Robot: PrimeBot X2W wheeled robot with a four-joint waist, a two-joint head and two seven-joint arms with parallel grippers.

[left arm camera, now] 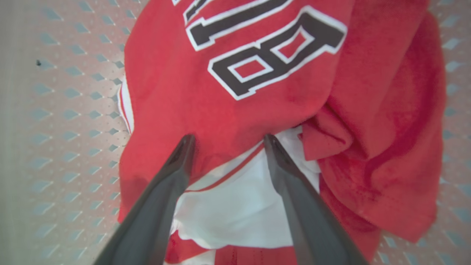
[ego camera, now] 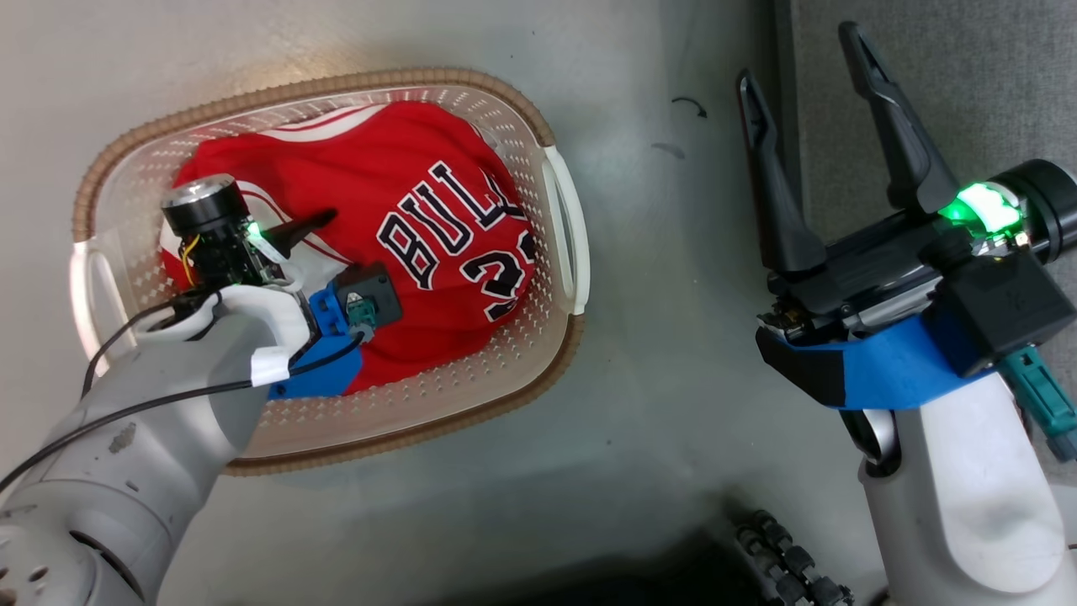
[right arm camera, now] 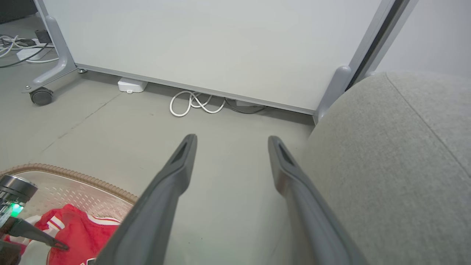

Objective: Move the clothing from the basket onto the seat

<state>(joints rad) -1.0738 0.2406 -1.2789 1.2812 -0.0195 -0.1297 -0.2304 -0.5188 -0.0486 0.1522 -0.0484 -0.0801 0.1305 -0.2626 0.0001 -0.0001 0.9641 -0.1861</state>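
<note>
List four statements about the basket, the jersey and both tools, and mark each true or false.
1. The jersey lies inside the basket. True.
2. The left tool is shut on the jersey. False: its fingers stand apart at the red and white cloth.
3. The right tool is open and holds nothing. True.
4. The basket stands on the seat. False: it stands on the floor, with the seat off to the robot's right.
</note>
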